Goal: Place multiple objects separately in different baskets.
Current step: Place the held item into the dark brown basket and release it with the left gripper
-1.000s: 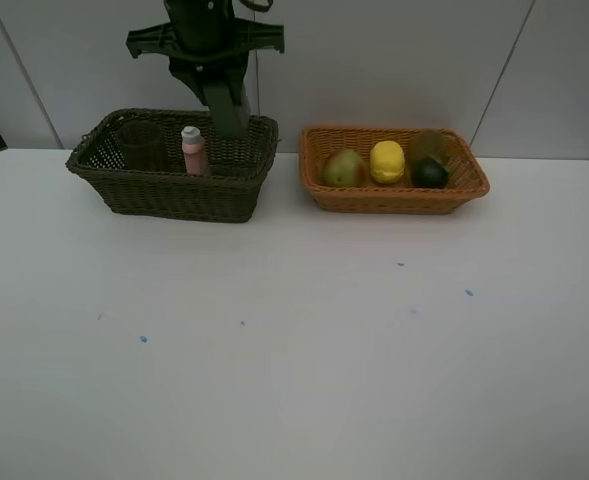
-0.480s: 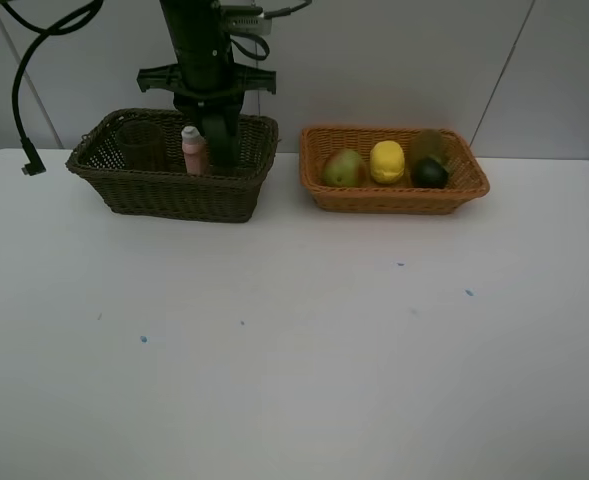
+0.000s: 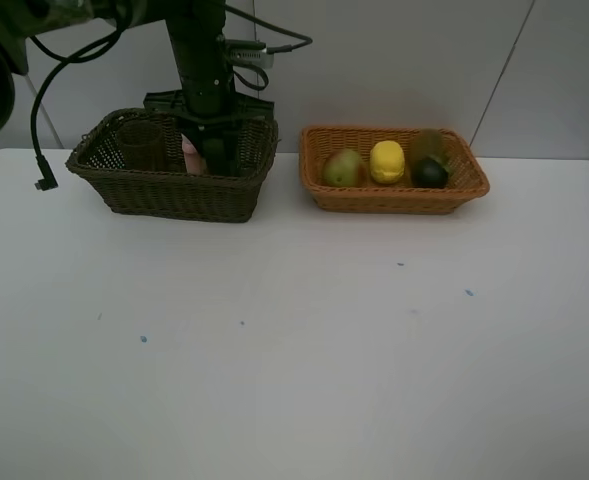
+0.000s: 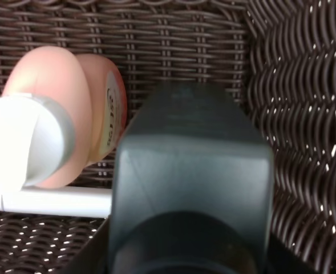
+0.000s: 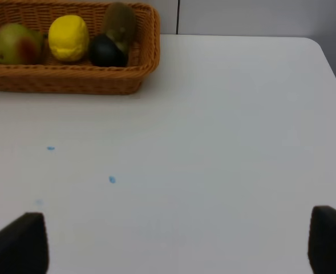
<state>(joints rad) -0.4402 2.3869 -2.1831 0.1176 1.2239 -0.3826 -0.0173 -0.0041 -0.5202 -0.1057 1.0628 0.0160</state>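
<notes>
My left gripper (image 3: 212, 125) reaches down into the dark wicker basket (image 3: 174, 198) and is shut on the dark green bottle (image 4: 190, 171), which stands upright inside. Close beside it stands the pink bottle (image 4: 59, 114), with the white marker (image 4: 48, 202) lying on the basket floor. The tinted cup (image 3: 142, 145) is at the basket's left end. The orange basket (image 3: 394, 198) holds the apple (image 3: 344, 168), lemon (image 3: 387, 162), mangosteen (image 3: 431, 174) and kiwi (image 3: 429, 145). My right gripper (image 5: 176, 242) hangs open over bare table, apart from the fruit.
A black cable (image 3: 40, 150) dangles from the left arm over the table's far left edge. The white table (image 3: 294, 350) carries only a few small blue specks. A wall rises right behind both baskets.
My left arm has come down, lowering the dark green bottle from above the rim into the dark basket beside the pink bottle. The right gripper has not moved.
</notes>
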